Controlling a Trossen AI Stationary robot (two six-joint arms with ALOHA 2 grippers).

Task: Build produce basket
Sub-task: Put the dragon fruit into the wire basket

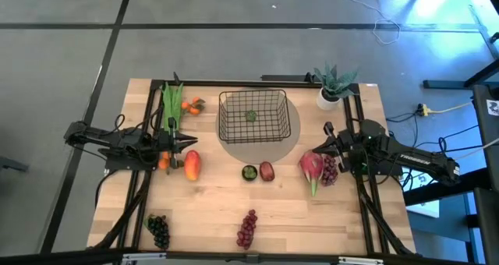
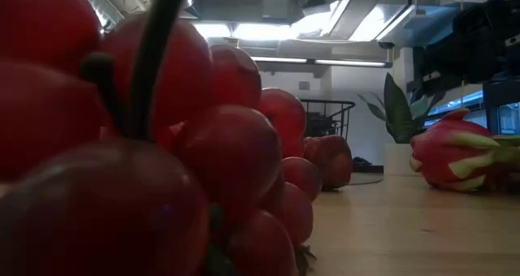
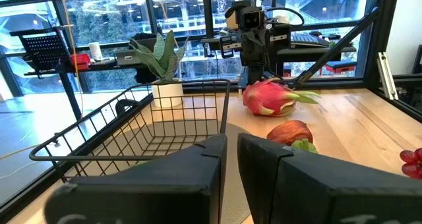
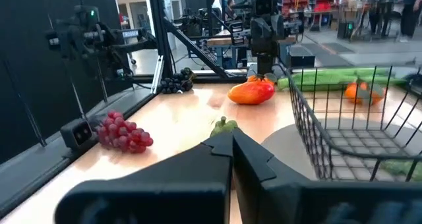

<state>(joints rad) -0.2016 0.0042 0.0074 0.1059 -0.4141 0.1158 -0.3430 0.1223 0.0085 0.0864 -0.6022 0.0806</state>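
Note:
The black wire basket (image 1: 251, 117) stands on a round grey mat (image 1: 290, 140) at the table's far middle, with a small green piece (image 1: 250, 116) inside. My left gripper (image 1: 195, 144) is shut and empty, near the red-orange mango (image 1: 192, 165). My right gripper (image 1: 312, 150) is shut and empty, by the pink dragon fruit (image 1: 312, 168) and a dark red grape bunch (image 1: 330, 170). A green round fruit (image 1: 249, 171) and a red one (image 1: 267, 171) lie in front of the mat. The leafy stalk (image 1: 171, 103) and oranges (image 1: 192, 105) lie far left.
A red grape bunch (image 1: 247, 228) and a dark grape bunch (image 1: 158, 231) lie near the front edge. A spiky potted plant (image 1: 335, 86) stands at the far right corner. Another orange (image 1: 164, 163) lies beside the left gripper. Bare wood lies between the fruits and the front edge.

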